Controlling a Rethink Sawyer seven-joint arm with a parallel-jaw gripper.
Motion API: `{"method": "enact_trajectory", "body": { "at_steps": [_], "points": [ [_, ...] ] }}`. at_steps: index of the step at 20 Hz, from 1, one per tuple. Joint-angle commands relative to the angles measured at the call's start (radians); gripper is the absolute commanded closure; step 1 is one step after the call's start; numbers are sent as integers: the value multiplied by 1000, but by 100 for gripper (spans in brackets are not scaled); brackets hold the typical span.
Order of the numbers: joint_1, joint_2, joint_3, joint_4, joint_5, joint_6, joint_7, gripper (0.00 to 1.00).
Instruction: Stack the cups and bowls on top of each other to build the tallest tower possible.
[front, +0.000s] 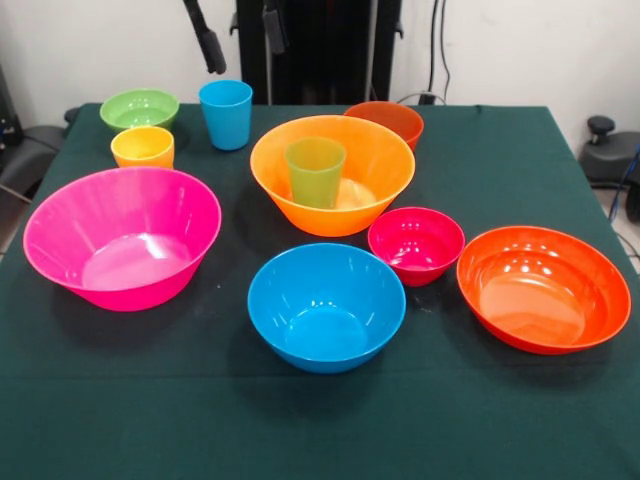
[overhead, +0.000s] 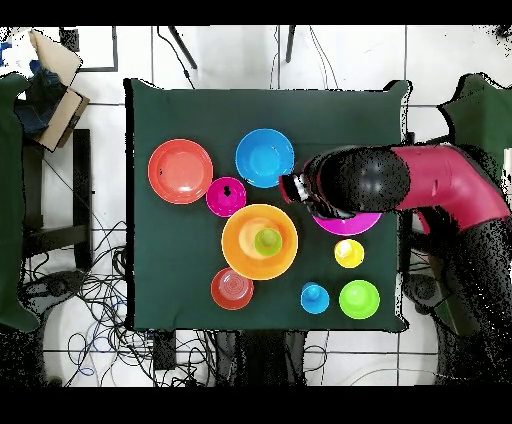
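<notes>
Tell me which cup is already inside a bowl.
The green cup: it stands upright inside the big orange bowl. The blue cup and yellow cup stand directly on the table cloth, outside any bowl.

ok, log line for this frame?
stack: green cup upright in big orange bowl | rest unstacked on table | arm above pink bowl

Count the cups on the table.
3: the green cup stands inside the big orange bowl; the blue cup and yellow cup stand by the green bowl.
</notes>
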Motion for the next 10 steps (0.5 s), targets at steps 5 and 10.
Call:
{"method": "enact_trajectory", "body": {
  "at_steps": [5,10],
  "points": [
    [69,249,-70,-450,-106,249,-335,0],
    [135,260,-99,-473,-118,218,-176,0]
  ]
}}
